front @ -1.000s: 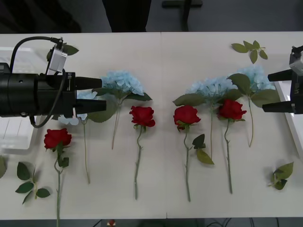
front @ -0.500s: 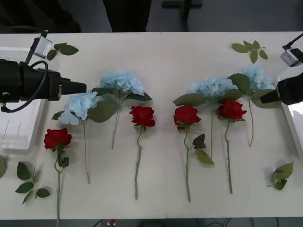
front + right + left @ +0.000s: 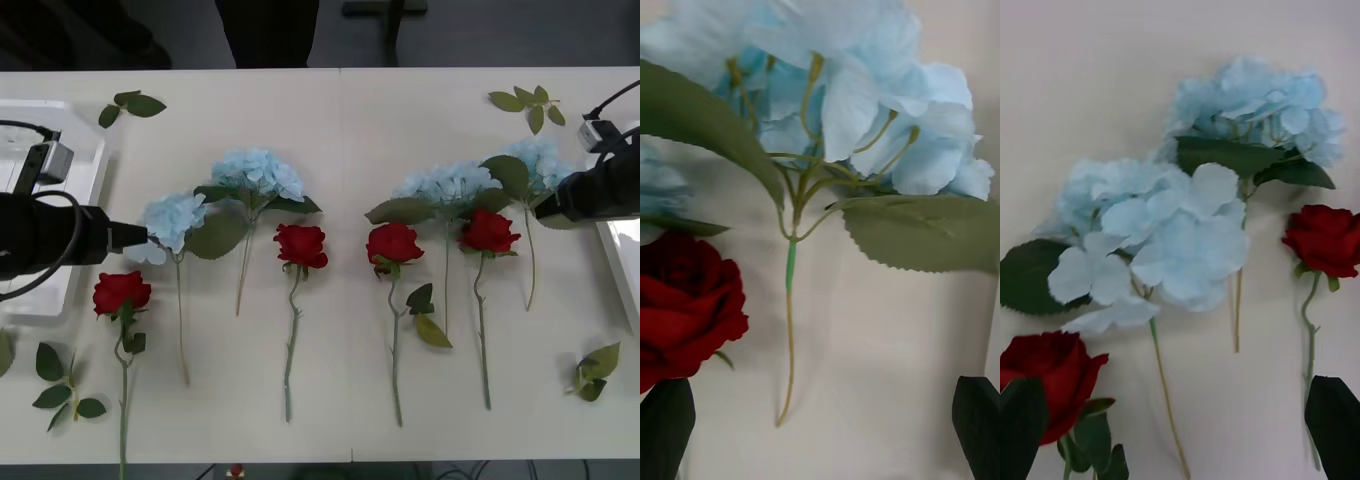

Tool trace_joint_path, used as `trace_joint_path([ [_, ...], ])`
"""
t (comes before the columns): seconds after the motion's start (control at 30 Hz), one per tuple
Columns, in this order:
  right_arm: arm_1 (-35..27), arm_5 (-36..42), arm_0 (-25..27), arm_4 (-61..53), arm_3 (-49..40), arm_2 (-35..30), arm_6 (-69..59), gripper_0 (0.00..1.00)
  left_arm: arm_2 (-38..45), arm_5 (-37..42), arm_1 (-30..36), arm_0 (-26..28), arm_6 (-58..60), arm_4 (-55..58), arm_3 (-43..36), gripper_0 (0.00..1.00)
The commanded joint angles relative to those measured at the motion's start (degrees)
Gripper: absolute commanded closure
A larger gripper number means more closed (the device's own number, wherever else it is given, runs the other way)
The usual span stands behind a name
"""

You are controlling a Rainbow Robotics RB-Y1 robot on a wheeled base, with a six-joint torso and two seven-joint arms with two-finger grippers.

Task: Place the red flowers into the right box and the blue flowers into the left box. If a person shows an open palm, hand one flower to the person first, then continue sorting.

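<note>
All eight flowers are noted lying on the table [image 3: 340, 120], none yet boxed. The four red flowers [image 3: 301, 244] and four blue flowers [image 3: 257, 172] are spread in a loose row across the middle, blooms toward the far edge, stems running toward the near edge.

The left gripper [image 3: 1180, 427] is held just off the left box [image 3: 85, 160] at the table's left edge, fingers wide apart, nothing held. The nearest blue head [image 3: 172, 217] lies directly ahead of it, toward the table's centre; its stem runs crosswise to the gripper's approach.

The right gripper [image 3: 824, 424] is poised beside the right box [image 3: 620, 245] at the right edge, also fully spread and empty. The outermost hydrangea [image 3: 857, 90] lies straight ahead, stem pointing back between the fingers (a red rose [image 3: 685, 307] sits just beside one finger).

Judgement: each arm is nearest a blue flower. No writing or labels are legible.
</note>
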Motion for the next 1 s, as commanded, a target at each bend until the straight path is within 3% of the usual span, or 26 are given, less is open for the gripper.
trace_joint_path([
  [0.03,0.12,-2.32,-3.23,1.49,2.51,3.42,-1.2,0.0,0.93,-0.42,1.19,4.73,-1.15,-3.81,-3.38,0.0],
  [0.5,7.77,-6.89,-3.32,9.75,9.02,4.3,-1.55,0.0,-0.57,-5.87,-5.57,12.82,-5.46,-16.38,-4.17,0.0],
  [1.0,9.09,-12.96,-3.32,10.19,14.99,7.73,-1.73,0.0,-7.77,-11.15,-10.23,16.25,-7.48,-29.56,-2.77,0.0],
])
